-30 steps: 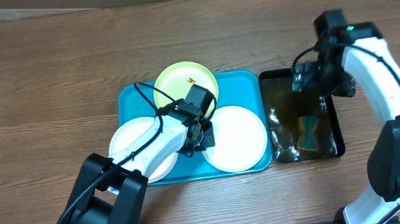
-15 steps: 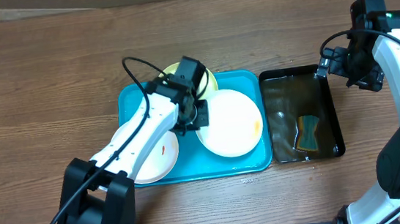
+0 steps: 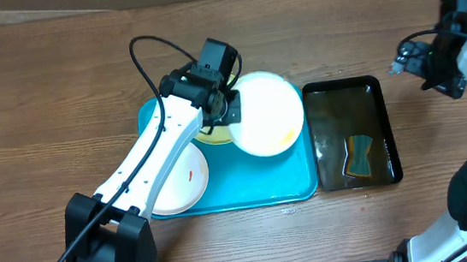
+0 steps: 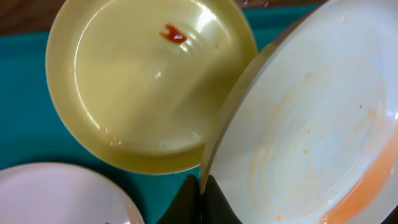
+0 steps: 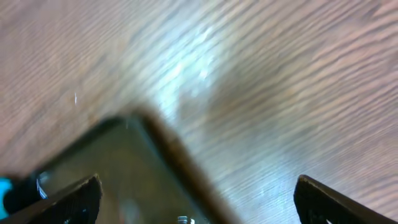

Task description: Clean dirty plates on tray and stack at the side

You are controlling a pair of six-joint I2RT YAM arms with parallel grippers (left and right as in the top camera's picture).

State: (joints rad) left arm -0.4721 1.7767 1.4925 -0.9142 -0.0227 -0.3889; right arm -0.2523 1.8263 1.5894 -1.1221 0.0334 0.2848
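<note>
Nearest the robot, at 7 o'clock on the turquoise tray (image 3: 261,194), a white plate (image 3: 174,178) is seen lying flat, marked by one small red smear. Farther in, toward 1 o'clock on the tray, a second white plate (image 4: 311,118) is held tilted, its edge overlapping that of a yellow-green plate (image 4: 143,87). Faint orange streaks are spread over its face, and a stronger orange band is seen along its edge at 5 o'clock. Its rim is clenched by the left gripper (image 4: 201,198). The yellow-green plate is lying flat at 11 o'clock on the tray, with a red fleck near its far rim. At 3 o'clock from the tray, a black tray (image 3: 377,91) of water with a sponge (image 3: 359,155) is seen. Farthest off, past the black tray's 1 o'clock corner, the right gripper (image 5: 198,193) is held over the wooden table (image 3: 58,96), its fingers spread wide and grasping nothing.
</note>
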